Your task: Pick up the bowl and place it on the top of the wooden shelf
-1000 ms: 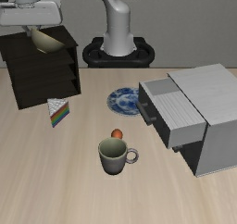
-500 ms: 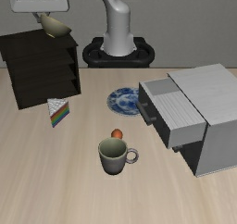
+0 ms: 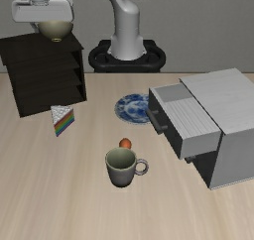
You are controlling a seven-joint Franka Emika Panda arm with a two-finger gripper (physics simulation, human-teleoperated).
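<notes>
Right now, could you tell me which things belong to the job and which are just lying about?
Job: bowl, wooden shelf, gripper.
Lying about: mug, blue plate, cake slice, small orange-red object, grey drawer cabinet.

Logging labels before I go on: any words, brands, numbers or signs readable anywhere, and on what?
None readable. The cake slice by the wooden shelf carries only coloured stripes; the plate only a blue pattern. The bowl, mug and grey cabinet are plain.
</notes>
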